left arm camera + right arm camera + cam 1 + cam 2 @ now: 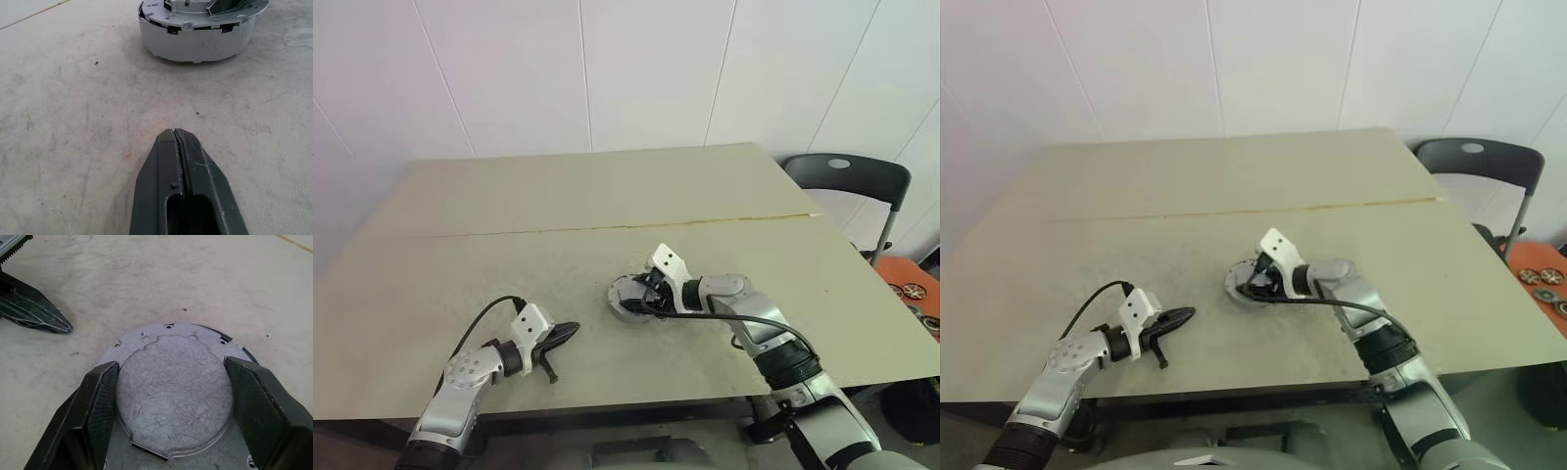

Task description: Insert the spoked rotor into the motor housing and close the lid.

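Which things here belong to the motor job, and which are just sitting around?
Job:
- motor housing on the table
- lid on top of it, between the right hand's spread fingers
- left hand, shut, resting apart

Lying about:
- dark chair past the table's right corner
- orange tray with wheels

The table (558,211) lies bare from nine o'clock round through twelve to three, wide room for any approach. The motor housing (625,301) stands at centre, the lid (173,387) on top, with the right gripper (173,396) spread across it from four o'clock. At seven o'clock the left gripper (560,336), fingers pressed together, blocks the near edge.
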Robot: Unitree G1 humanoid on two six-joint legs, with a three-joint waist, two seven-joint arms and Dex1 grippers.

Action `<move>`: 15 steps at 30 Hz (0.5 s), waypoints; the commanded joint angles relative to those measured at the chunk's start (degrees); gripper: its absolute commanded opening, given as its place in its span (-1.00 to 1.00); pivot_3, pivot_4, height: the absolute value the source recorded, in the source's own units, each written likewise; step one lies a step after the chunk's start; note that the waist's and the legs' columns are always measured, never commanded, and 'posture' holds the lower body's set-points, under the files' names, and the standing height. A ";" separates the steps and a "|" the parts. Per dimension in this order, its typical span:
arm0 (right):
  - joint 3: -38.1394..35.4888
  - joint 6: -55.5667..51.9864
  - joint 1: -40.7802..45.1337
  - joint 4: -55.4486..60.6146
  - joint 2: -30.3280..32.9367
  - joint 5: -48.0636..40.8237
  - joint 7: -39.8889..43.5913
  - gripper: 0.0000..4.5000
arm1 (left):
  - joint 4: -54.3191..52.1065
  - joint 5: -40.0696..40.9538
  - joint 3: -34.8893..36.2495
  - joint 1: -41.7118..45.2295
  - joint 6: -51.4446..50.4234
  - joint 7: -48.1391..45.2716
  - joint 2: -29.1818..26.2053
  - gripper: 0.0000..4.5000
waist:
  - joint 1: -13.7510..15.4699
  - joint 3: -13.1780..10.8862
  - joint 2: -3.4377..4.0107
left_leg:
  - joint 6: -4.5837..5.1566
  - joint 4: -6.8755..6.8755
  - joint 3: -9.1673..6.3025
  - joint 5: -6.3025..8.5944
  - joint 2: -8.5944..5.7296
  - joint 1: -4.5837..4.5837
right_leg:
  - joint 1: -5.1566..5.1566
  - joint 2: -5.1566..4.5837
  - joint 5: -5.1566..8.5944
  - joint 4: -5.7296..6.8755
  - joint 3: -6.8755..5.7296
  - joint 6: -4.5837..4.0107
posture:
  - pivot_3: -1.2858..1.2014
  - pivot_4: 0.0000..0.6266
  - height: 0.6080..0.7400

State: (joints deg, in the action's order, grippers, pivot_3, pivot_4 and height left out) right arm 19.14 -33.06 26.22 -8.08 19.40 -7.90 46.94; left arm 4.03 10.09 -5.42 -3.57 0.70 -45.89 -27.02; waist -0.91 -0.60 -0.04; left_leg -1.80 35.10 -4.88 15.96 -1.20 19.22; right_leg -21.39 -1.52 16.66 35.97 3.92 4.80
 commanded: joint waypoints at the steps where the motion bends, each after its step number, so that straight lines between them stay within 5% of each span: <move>1: 4.21 0.78 -5.90 -7.67 -1.52 5.24 -5.22 0.35 | 0.33 -0.54 0.79 0.72 0.19 0.37 -0.69 -1.00 | -0.15 0.05 -0.07 | -0.01 0.00 -0.01 0.00 0.00 -0.06 | 0.04 -0.01 0.02 0.00 0.00 -0.01 | 0.03 -1.00 1.00; 15: -3.78 -3.70 -1.89 -7.24 -5.00 -1.54 -6.15 0.35 | 1.47 -0.83 0.74 1.48 0.51 0.18 -0.56 -1.00 | -0.26 -0.29 -0.07 | -0.03 0.03 0.03 0.02 0.06 -0.34 | 0.09 -0.11 0.01 0.16 0.01 -0.05 | 0.03 -1.00 1.00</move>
State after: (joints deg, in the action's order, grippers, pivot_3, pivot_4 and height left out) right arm 15.41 -32.40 25.36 -10.33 14.76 -9.20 41.68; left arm 5.00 9.59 -5.12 -2.82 0.86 -45.87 -27.25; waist -1.18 -0.89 -0.11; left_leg -1.83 35.13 -4.85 15.97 -1.13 18.87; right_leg -21.30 -1.63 16.67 36.13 3.93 4.75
